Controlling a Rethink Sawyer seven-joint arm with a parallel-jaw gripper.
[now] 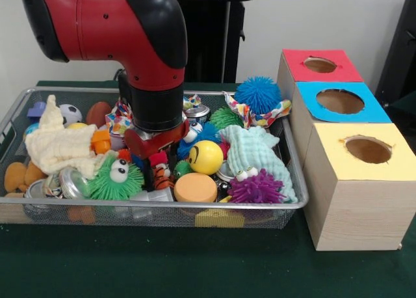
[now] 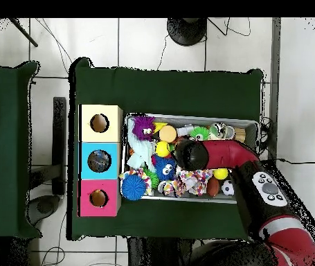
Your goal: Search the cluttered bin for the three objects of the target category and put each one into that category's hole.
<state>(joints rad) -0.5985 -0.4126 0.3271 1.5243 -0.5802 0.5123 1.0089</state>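
Observation:
The wire mesh bin (image 1: 162, 207) is packed with toys; it also shows in the overhead view (image 2: 255, 125). My arm reaches straight down into its middle, and my gripper (image 1: 153, 165) is low among the toys beside a small tiger-striped toy (image 1: 162, 176). In the overhead view the arm's wrist (image 2: 191, 154) covers the gripper. A tan-brown rounded shape (image 1: 14, 176) lies in the bin's near-left corner; its face does not show. Apart from the tiger-striped toy, no other plush animal is plain to see. The red-topped box (image 1: 351, 69) stands farthest back at the right, with its round hole (image 1: 320, 65) open.
A blue-topped box (image 1: 370, 112) and a yellow-topped box (image 1: 338, 161) stand in a row in front of the red one. In the bin are a cream cloth (image 1: 62, 145), a mint cloth (image 1: 260, 151), green (image 1: 117, 177), purple (image 1: 257, 186) and blue (image 1: 258, 93) spiky balls, and a yellow smiley ball (image 1: 206, 156).

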